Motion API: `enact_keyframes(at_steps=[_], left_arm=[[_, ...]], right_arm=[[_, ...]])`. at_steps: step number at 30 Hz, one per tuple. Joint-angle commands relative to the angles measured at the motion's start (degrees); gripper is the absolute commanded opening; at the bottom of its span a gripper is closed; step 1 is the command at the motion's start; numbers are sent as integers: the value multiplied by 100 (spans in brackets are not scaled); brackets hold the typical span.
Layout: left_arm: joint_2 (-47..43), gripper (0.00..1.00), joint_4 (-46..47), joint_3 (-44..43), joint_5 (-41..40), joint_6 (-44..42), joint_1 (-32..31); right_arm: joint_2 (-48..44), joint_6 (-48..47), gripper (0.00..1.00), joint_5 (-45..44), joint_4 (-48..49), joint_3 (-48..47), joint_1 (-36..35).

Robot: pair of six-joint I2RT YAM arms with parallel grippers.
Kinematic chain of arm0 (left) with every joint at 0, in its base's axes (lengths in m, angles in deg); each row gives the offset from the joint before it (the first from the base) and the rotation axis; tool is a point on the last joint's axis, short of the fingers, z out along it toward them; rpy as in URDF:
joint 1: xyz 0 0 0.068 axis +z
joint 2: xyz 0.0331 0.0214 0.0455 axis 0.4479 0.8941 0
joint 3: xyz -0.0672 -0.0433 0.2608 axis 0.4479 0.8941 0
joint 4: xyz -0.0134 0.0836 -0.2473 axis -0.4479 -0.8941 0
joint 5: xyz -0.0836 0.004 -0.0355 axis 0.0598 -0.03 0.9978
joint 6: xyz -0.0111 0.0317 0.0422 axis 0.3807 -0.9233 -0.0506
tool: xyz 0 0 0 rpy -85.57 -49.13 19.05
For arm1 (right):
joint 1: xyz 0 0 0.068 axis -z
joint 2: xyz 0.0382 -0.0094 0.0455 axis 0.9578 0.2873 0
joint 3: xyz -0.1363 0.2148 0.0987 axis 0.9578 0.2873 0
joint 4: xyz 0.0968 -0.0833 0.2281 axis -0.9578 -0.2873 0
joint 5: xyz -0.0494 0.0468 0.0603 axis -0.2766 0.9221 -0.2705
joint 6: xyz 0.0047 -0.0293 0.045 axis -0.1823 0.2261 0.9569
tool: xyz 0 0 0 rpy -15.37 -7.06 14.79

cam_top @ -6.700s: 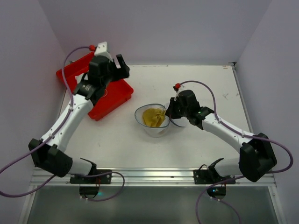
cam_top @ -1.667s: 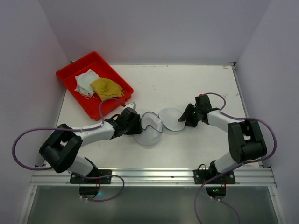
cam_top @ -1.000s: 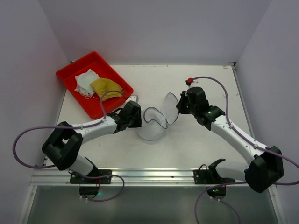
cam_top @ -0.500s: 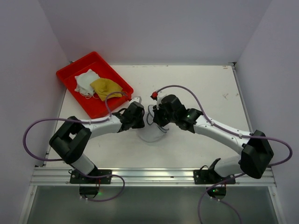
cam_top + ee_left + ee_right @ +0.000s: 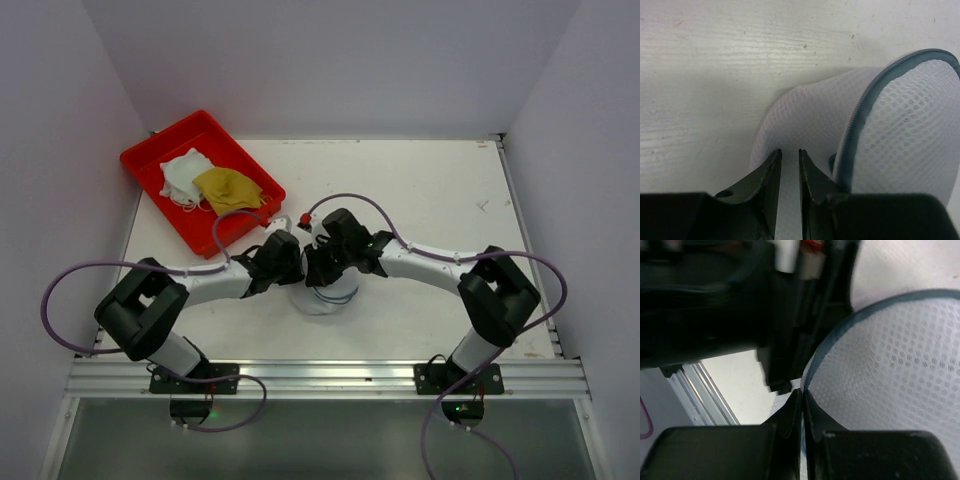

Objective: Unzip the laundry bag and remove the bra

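Note:
The laundry bag [image 5: 330,294], a white mesh pouch with a grey zip rim, lies at the table's centre between both arms. Its mesh also shows in the left wrist view [image 5: 910,125] and the right wrist view [image 5: 890,360]. My left gripper [image 5: 298,272] is on its left side, and its fingers [image 5: 789,152] stand a narrow gap apart with mesh between them. My right gripper [image 5: 318,270] is shut on the bag's zip rim [image 5: 802,391]. The mustard-yellow bra [image 5: 228,188] lies in the red tray [image 5: 140,158].
A white garment [image 5: 183,174] lies beside the bra in the tray at the back left. The left arm's black body [image 5: 715,300] sits close in front of the right wrist camera. Walls enclose the table on three sides.
The right arm has swung left, carrying the bag's upright flap over the bag until both grippers meet. The left gripper's fingers have narrowed onto the mesh.

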Motion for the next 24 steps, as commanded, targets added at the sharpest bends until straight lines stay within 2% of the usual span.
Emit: enact_keyframes(at_steps=[1, 5, 7, 11, 15, 17, 20, 23, 24], left_arm=[[-395, 24, 67, 217, -381, 220, 23], [-755, 24, 49, 437, -496, 308, 76], [-870, 24, 111, 612, -548, 422, 93], [-1264, 24, 120, 815, -610, 607, 164], [-1801, 30, -247, 816, -786, 669, 181], [-2161, 36, -415, 754, -891, 651, 190], [-2678, 50, -802, 570, -979, 555, 216], [-3145, 65, -1224, 332, -1207, 345, 225], [-3233, 69, -1477, 175, -1260, 283, 243]], right_arm=[[268, 290, 2, 523, 91, -178, 79], [461, 501, 6, 840, 188, -64, 395], [601, 607, 11, 1051, 206, -63, 527], [953, 677, 13, 1192, 101, -212, 580], [1209, 695, 16, 1288, -22, -423, 580], [1270, 695, 17, 1306, -93, -468, 589], [1270, 677, 24, 1306, -163, -503, 580], [999, 660, 35, 1096, -189, -450, 580], [746, 651, 43, 1034, -190, -415, 580]])
